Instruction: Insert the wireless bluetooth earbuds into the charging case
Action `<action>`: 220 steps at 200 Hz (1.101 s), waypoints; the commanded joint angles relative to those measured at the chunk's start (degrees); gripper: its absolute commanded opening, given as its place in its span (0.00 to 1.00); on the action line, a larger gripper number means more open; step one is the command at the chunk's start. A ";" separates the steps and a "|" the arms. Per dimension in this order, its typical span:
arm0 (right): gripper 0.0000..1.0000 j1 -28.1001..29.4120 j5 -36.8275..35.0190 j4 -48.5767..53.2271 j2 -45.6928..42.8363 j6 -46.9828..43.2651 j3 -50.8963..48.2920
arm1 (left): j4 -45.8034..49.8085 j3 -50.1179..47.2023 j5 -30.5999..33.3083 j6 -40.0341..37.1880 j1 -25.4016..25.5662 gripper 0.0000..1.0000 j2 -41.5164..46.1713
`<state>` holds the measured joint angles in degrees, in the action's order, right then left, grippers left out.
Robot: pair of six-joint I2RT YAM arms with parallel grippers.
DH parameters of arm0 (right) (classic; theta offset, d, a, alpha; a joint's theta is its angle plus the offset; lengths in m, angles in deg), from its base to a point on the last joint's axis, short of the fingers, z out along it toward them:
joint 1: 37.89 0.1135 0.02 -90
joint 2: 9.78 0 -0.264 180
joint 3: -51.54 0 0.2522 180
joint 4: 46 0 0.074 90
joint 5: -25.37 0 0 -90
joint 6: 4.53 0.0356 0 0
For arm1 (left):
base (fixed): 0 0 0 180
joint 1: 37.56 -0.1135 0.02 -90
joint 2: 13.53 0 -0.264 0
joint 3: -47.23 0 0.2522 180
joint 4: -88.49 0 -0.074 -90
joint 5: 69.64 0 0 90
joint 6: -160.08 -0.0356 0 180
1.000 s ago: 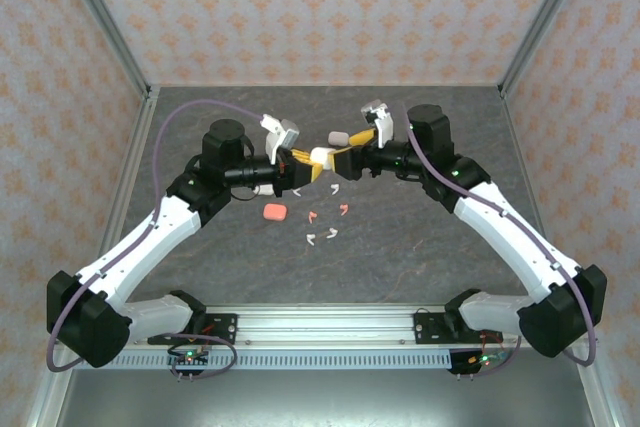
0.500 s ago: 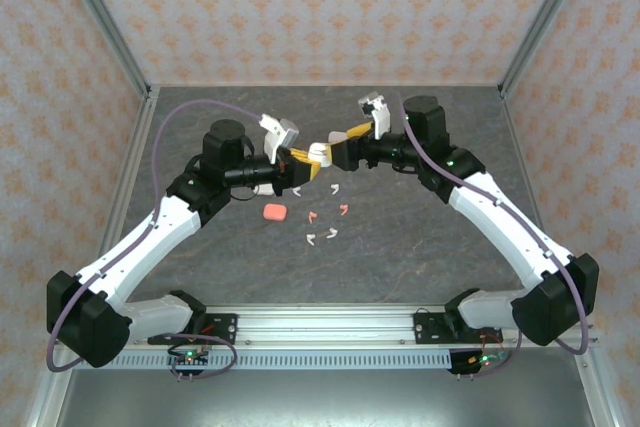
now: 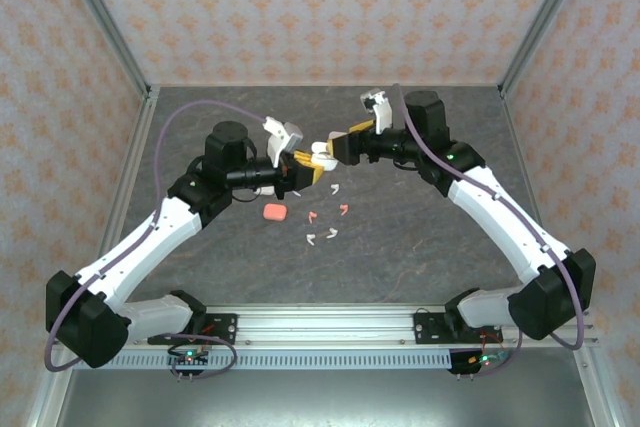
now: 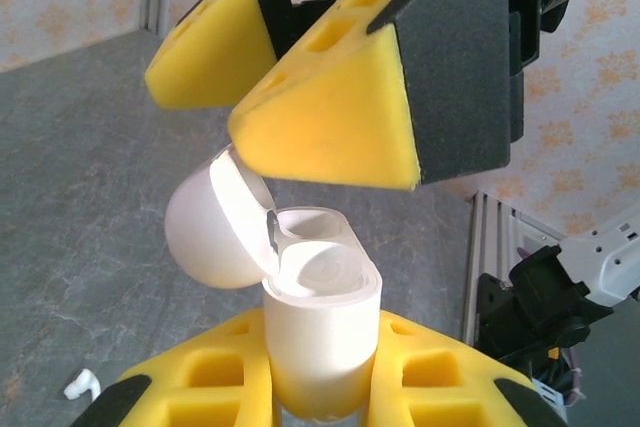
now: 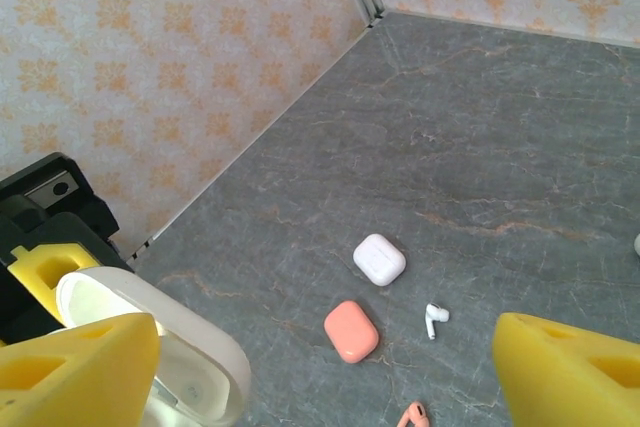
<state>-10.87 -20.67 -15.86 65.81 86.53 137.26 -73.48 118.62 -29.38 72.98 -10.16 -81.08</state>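
Wireless bluetooth earbuds (image 5: 435,319) lie scattered on the grey table (image 3: 420,247), near a salmon case (image 3: 275,211). Just beyond, the left gripper (image 3: 306,165) clamps an open white charging case (image 4: 320,332); the right gripper (image 3: 338,143) hangs spread wide at its lid (image 4: 213,232).

The white case (image 4: 320,317) has its lower part hidden between the pads of the left pincer (image 4: 320,392). One salmon earbud (image 5: 413,414) is cut by the bottom edge in the right wrist view.
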 commanded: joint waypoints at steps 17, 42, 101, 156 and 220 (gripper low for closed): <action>0.85 -0.75 -1.38 4.43 -3.70 2.04 1.57 | 3.41 -2.73 5.79 -6.29 0.20 0.00 5.52; 0.81 -0.70 -4.08 9.11 -3.98 4.11 0.36 | 6.19 -4.85 6.80 -8.59 0.21 0.00 8.60; 0.66 4.53 -8.20 6.49 -1.60 10.38 -11.92 | 13.39 -8.84 5.68 -9.95 0.17 0.00 18.29; 0.54 13.21 -7.71 0.97 11.57 9.15 -13.25 | 19.08 -8.04 4.39 -10.03 0.24 0.00 24.46; 0.48 18.75 -8.45 6.75 27.17 2.44 -4.01 | 21.16 -7.10 3.67 -9.75 0.20 0.00 27.07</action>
<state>6.90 -27.77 -11.55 90.18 92.71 128.89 -53.59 110.01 -24.37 63.95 -10.16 -55.07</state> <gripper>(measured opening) 0.484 0.186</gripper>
